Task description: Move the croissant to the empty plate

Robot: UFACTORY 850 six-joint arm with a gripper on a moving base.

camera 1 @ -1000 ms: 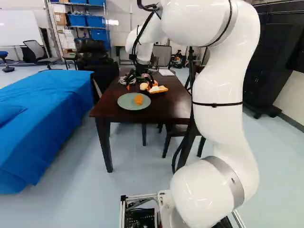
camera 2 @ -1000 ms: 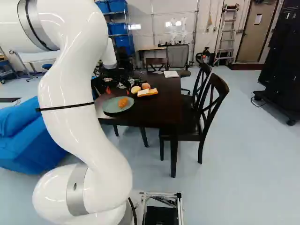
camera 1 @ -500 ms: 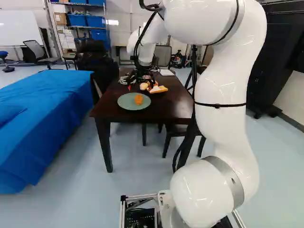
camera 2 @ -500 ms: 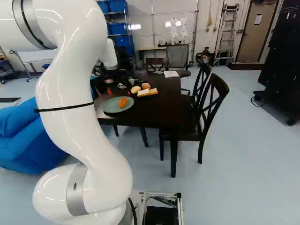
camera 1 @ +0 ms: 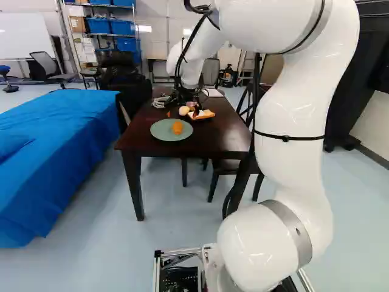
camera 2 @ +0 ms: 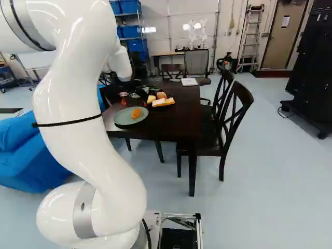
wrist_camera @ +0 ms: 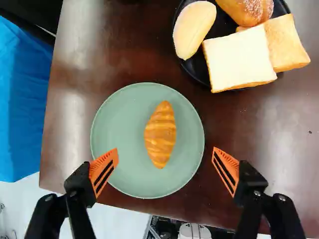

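Observation:
In the left base view the gripper (camera 1: pixel 182 107) hangs over the table, in front of the breads. In the wrist view the gripper (wrist_camera: pixel 165 151) is wide open above the green plate (wrist_camera: pixel 117 119), its orange pads well apart. The croissant (wrist_camera: pixel 160 134) lies on that green plate, ahead of and between the fingers, touched by neither. In the right base view the same croissant (camera 2: pixel 136 113) shows on the near part of the table. A black plate (wrist_camera: pixel 197 67) farther ahead holds a long roll (wrist_camera: pixel 193 30), a sugared bun (wrist_camera: pixel 244 10) and bread slices (wrist_camera: pixel 239 57).
The dark table (camera 1: pixel 213 137) carries both plates, some cables (camera 1: pixel 159 103) and a white paper (camera 2: pixel 189 82) at its far end. Dark chairs (camera 2: pixel 228 119) stand along its right side. A blue-covered bed (camera 1: pixel 55 152) lies to the left.
My arm has leaned and shifted: in the left base view its upper part and the gripper have moved somewhat to the right. Base, plates and croissant have stayed in place.

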